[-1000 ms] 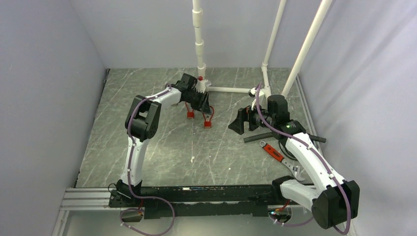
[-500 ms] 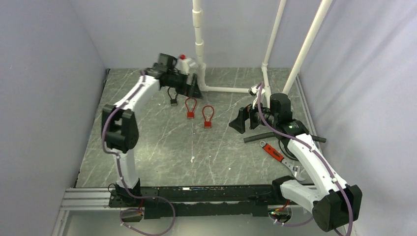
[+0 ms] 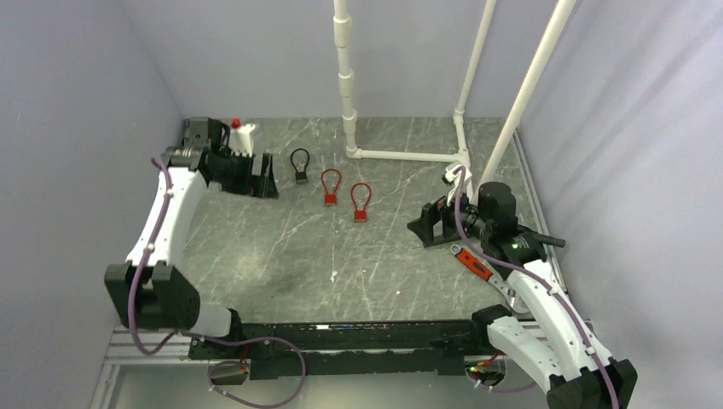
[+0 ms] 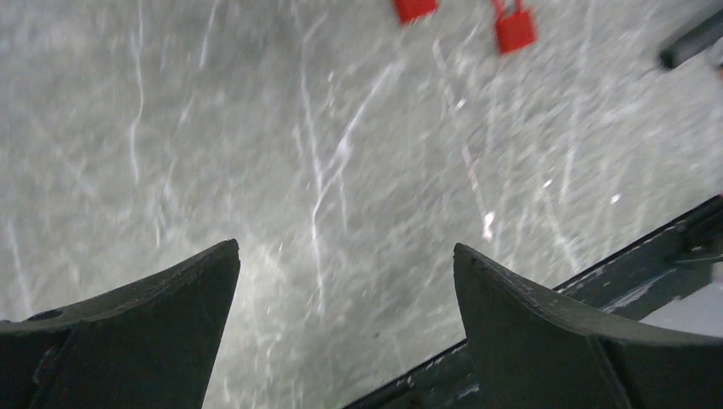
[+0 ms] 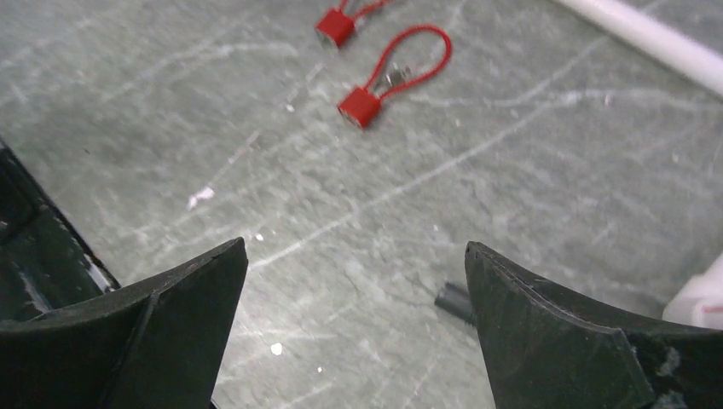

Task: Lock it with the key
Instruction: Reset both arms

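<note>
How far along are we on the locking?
Done: nothing visible; the black lock, far red lock and near red lock lie on the table, away from both claws. In hand: nothing; left claw and right claw are open, empty. Left: get the key, which I cannot make out, and lock.

Top: fixed high behind the near edge, looking down over the whole table. Left wrist: close, angled steeply down. Right wrist: equally close, angled down. Shared by all three: two red locks.
</note>
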Motion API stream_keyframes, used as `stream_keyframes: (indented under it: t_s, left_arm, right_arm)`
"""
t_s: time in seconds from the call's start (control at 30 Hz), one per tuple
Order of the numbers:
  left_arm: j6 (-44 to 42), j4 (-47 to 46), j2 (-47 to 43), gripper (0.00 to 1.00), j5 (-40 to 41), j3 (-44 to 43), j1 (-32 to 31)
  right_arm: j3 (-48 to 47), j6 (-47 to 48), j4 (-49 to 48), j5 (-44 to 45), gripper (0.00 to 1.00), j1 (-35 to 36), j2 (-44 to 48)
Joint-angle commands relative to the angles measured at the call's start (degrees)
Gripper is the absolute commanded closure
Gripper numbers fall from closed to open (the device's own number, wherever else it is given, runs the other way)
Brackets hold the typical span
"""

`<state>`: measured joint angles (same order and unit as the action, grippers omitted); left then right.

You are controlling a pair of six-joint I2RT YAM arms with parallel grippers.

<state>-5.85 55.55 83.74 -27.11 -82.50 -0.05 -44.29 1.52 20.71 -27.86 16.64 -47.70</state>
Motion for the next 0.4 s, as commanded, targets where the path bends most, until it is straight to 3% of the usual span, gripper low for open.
stream_keyframes:
  t_s: [0.0, 0.13, 0.37]
  left_arm:
    - [-3.69, -0.21, -9.40, 0.00, 11.43, 9.30, -0.12]
    - [-2.97, -2.60, -13.97, 0.00, 14.23, 15.75, -0.12]
    - [-3.55, -4.75, -15.68, 0.01, 13.81, 16.40, -0.29]
  right_arm:
    - [4.70, 3.66, 2.07, 5.61, 0.00, -0.32, 2.98]
    - [6.41, 5.29, 1.09, 7.62, 0.00, -0.30, 5.36]
    - [5.83, 4.03, 1.66, 8.89, 0.00, -0.70, 6.05]
